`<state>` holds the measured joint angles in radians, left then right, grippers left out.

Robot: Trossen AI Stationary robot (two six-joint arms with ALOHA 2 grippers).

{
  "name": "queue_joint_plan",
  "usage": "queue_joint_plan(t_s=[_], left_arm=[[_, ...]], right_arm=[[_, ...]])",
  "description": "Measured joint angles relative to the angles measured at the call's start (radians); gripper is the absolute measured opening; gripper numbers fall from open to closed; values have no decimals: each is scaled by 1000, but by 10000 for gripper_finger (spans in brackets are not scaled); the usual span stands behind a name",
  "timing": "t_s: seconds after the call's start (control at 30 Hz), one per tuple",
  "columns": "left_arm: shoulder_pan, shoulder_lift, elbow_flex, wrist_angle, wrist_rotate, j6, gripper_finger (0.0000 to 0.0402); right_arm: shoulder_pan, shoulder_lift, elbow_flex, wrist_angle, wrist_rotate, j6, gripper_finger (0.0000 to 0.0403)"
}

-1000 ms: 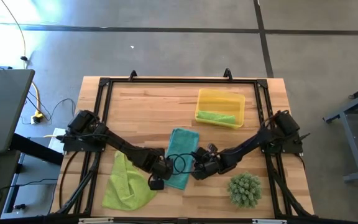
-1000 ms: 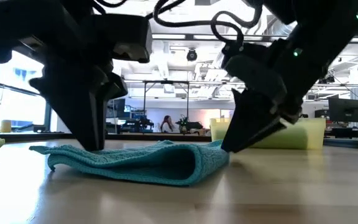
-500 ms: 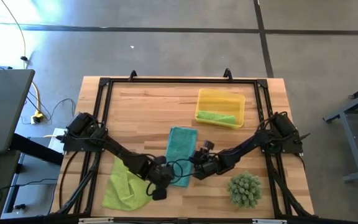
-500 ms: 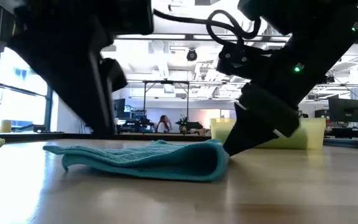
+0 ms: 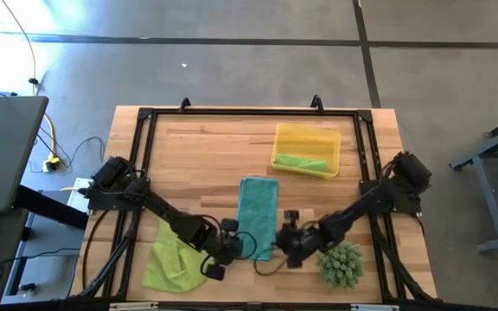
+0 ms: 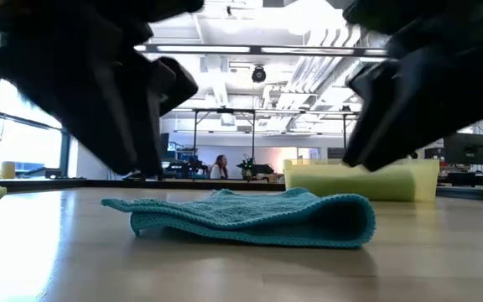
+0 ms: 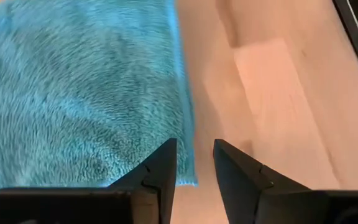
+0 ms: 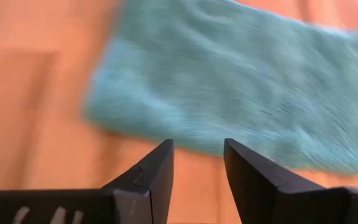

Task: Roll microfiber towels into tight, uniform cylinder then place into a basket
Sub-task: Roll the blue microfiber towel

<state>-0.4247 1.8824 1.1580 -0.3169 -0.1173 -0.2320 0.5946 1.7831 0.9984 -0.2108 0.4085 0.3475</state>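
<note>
1. Near the front edge of the pale wooden desk, a teal microfiber towel, folded into a long narrow strip, lies flat between the two dark robot arms.
2. Left gripper: it sits just off the towel's left front corner. Its two dark fingers stand slightly parted with nothing between them; one fingertip overlaps the towel's edge in the wrist view, the other is over bare wood.
3. Right gripper: it sits off the towel's right front corner, beside a spiky green ball-shaped plant. Its fingers are also slightly parted and empty, above bare wood just short of the towel's edge.
4. From desk height, the teal towel shows a doubled, rounded fold at one end and a thin loose edge at the other. It is folded, not yet rolled.
5. Farther back on the right, a shallow yellow plastic basket already holds one lime-green rolled towel. A second lime-green towel lies crumpled at the front left, partly under the left arm.
6. Likely risks:
   - With the grippers at different positions along the edge, pinching unevenly could start a slanted, cone-shaped roll.
   - Catching only the top layer could pull the fold open.
   - The right arm could brush the plant, since they are so close.
</note>
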Motion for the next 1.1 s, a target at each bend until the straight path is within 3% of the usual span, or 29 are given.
queue_joint_plan(t_s=[0.27,0.6,0.9,1.1], left_arm=[[-22,8,1,-31,-40,221,121],[-22,72,1,-11,-87,401,171],[-21,83,2,21,-48,317,172],[-15,86,1,40,39,182,172]], right_arm=[[63,81,1,141,-4,-194,142],[31,104,1,216,-83,-269,182],[25,110,1,245,-131,-324,164],[5,157,1,309,-198,-329,158]])
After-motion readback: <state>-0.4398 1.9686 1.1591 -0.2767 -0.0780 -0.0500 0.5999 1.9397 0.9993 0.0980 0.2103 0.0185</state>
